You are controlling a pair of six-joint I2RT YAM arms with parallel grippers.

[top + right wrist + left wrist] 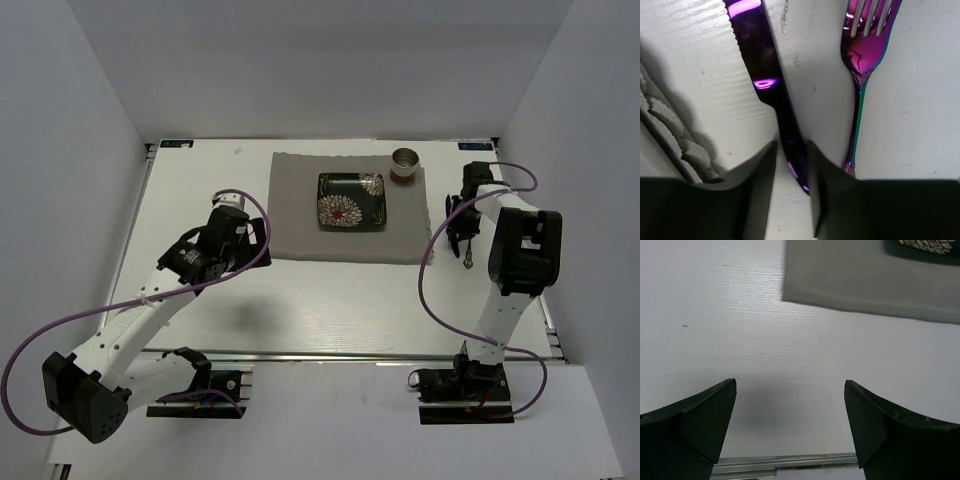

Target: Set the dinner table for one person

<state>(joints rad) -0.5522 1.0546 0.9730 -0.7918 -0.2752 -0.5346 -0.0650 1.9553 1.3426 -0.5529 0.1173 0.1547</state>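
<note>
The white dinner table [330, 300] carries a grey placemat [300, 220] with a black flowered square plate [351, 201] and a metal cup [404, 165] on it. My right gripper [462, 225] is to the right of the placemat. In the right wrist view my right gripper [791, 145] is shut on the handle end of a purple iridescent knife [765, 70] that lies low over the table [920, 110], beside a matching fork [862, 50]. My left gripper [255, 235] is open and empty [790, 385] above the bare table [790, 340], near the placemat's front left corner [865, 285].
The placemat's scalloped edge [660, 125] lies just left of the knife. A metal rail [790, 460] runs along the table's near edge. White walls close in the table on three sides. A corner of the plate [925, 245] shows in the left wrist view.
</note>
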